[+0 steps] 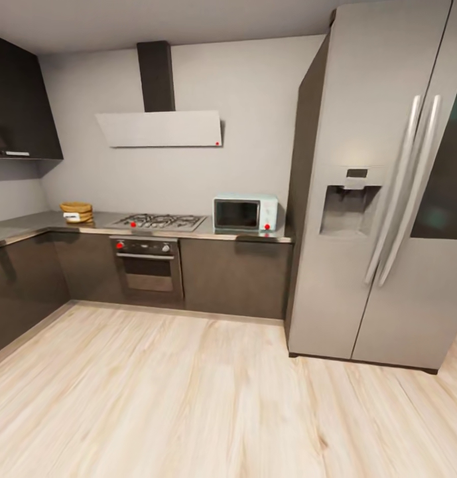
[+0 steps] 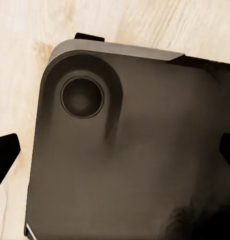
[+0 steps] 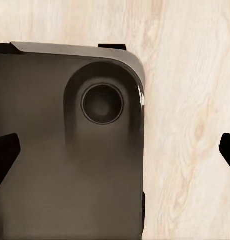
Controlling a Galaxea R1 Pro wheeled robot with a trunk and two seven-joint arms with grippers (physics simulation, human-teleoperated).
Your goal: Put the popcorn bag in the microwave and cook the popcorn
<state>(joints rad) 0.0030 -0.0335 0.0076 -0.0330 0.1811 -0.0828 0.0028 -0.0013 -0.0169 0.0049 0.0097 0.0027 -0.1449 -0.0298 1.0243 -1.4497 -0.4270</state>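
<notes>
You've hardly begun: the popcorn bag point(image 1: 76, 212) sits untouched on the countertop point(image 1: 29, 224) by the far corner, well apart from the closed microwave point(image 1: 245, 213) (cooktop between). Left claw point(image 2: 115, 150) and right claw point(image 3: 115, 150) hang spread apart, empty, above the robot's base

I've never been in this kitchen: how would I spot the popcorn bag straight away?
Start at the big grey fridge and follow the countertop leftward, past the pale microwave and the gas hob. Just beyond the hob sits the popcorn bag, a small tan crumpled paper bag with a white label, the only brown thing up there.
</notes>
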